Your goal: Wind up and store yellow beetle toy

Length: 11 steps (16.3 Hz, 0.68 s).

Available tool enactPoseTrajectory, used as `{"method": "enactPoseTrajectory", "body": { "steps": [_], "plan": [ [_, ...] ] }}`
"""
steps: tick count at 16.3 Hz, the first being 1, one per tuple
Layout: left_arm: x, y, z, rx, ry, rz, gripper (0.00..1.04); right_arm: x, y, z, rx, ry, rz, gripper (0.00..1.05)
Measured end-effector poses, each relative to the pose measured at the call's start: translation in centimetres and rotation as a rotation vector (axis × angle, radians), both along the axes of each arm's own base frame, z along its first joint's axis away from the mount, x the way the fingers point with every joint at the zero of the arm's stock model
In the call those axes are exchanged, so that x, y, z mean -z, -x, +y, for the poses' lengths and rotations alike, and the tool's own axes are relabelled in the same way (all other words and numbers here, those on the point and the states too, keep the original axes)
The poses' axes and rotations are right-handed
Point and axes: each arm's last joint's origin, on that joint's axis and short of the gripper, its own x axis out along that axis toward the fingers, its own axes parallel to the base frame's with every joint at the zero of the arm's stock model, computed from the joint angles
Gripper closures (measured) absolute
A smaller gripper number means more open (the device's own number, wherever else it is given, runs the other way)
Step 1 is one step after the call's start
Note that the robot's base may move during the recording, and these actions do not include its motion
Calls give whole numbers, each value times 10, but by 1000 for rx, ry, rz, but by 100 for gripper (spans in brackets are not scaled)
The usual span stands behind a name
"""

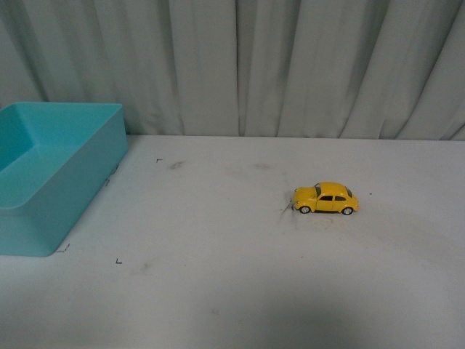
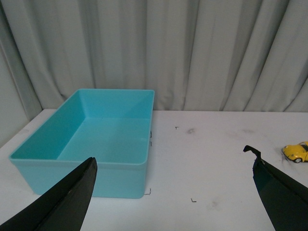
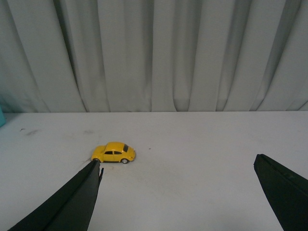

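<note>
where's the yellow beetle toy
In the front view the yellow beetle toy sits on the white table, right of centre, well apart from the teal bin at left.

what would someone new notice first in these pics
The yellow beetle toy stands alone on its wheels on the white table, right of centre in the front view. A big turquoise bin sits open and empty at the table's left edge. The left gripper and right gripper are open, holding nothing.
</note>
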Motion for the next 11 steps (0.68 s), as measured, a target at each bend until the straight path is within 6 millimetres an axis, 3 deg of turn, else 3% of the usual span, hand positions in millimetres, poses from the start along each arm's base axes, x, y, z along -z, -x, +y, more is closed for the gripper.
{"method": "enactPoseTrajectory", "body": {
  "steps": [11],
  "plan": [
    [0,0,0,0,0,0,7,0,0,0,0,0,0,6]
  ]
}}
